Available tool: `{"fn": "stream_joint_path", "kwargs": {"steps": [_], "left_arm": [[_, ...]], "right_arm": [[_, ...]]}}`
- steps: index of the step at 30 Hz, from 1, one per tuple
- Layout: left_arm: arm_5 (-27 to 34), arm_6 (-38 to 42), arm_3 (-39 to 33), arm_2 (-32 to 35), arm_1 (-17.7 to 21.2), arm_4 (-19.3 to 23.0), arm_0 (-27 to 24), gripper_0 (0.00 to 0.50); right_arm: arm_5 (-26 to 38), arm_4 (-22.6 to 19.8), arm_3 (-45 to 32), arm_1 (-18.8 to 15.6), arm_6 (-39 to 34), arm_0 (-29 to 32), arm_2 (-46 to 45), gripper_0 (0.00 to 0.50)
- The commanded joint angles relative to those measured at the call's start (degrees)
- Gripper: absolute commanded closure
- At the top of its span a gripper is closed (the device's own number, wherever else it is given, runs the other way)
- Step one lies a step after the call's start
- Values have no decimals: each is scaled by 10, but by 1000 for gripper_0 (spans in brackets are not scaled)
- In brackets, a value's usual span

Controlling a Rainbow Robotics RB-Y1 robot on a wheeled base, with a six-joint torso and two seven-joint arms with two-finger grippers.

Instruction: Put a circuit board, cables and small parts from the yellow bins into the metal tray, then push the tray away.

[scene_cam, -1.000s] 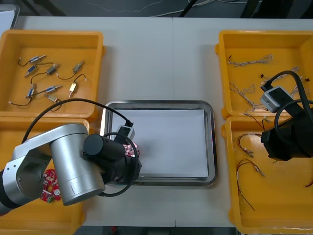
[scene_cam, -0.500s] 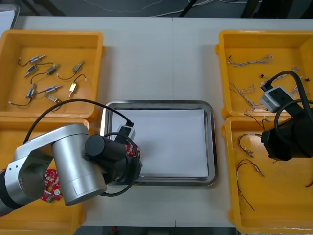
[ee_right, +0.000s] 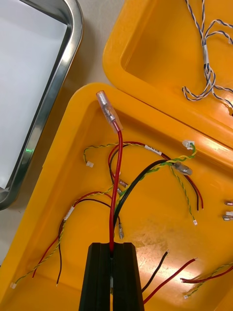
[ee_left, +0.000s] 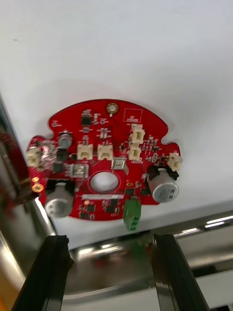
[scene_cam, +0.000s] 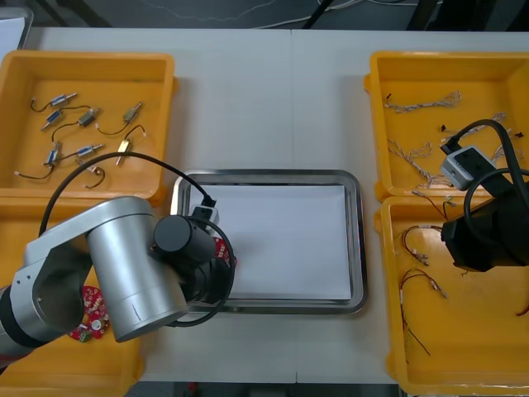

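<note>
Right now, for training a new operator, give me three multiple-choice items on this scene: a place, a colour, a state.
1. The round red circuit board before the left gripper lies: A in a yellow bin; B on the white inside of the metal tray; C on the table.
2. The cable in the right gripper is: A black; B blue and white; C red.
3. The left gripper is: A open; B shut on the board; C shut on nothing.
B: white surrounds it. C: a red strand rises from its shut fingers. A: its fingers stand apart, clear of the board.
</note>
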Motion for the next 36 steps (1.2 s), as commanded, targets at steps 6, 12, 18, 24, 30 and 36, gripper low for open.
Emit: {"fn": "stream_joint_path", "kwargs": {"steps": [6,12,18,24,30,36], "left_arm": [[116,18,-88,152,-38,85,-15,0],[137,9,-110,223,-34,115,-14,0],[143,-13,-106,265,-14,116,-6,0],[138,-100,-99,325,11,125,31,0],[88,-166,-99,400,46,189,90,0],[69,-243,-93,478,74,241,139,0]], "right_arm": [[2,-1,-6,-19,17,-12,5,500],[2,-1,-6,-19,17,-12,5,500],[2,-10,7,-38,22,-17,27,500],[2,-11,7,-48,29,-35,67,500],[2,-2,6,-48,37,-75,127,500],[2,43,7,-37,45,-130,217,500]]}}
